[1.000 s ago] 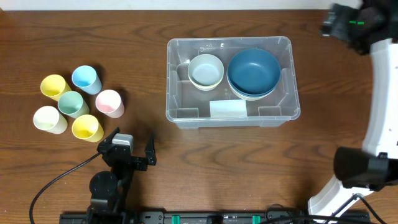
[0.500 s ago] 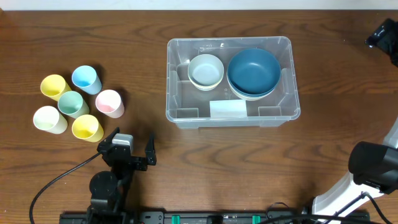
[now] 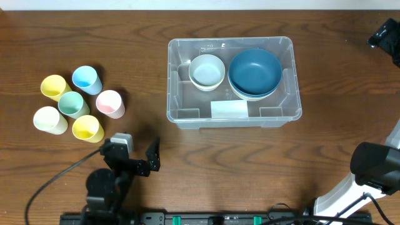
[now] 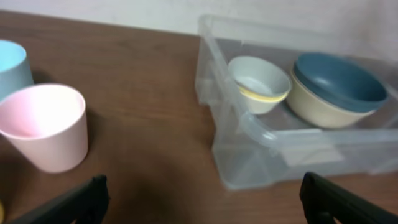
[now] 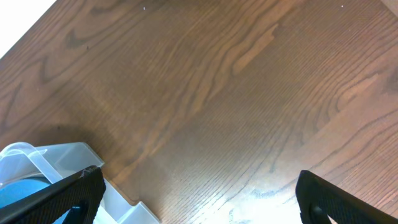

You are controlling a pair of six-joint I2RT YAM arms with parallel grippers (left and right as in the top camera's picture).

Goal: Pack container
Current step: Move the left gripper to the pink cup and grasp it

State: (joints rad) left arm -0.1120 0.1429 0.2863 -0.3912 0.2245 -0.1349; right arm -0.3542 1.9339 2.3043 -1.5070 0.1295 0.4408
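You had the large clear rectangular plastic container (image 3: 187,103) standing right of centre on the brown wooden table (image 3: 250,169). Your left gripper (image 3: 136,150) and right gripper (image 5: 199,190) both had fingers apart

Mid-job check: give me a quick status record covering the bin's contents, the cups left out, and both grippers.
container: clear bin, upright, no lid
inside: small pale bowl; blue bowl nested in cream bowl
outside, at left: yellow cup, blue cup, green cup, pink cup, white cup, second yellow cup
left gripper: jaws open, empty, near pink cup
right gripper: jaws open, empty, beyond a container corner
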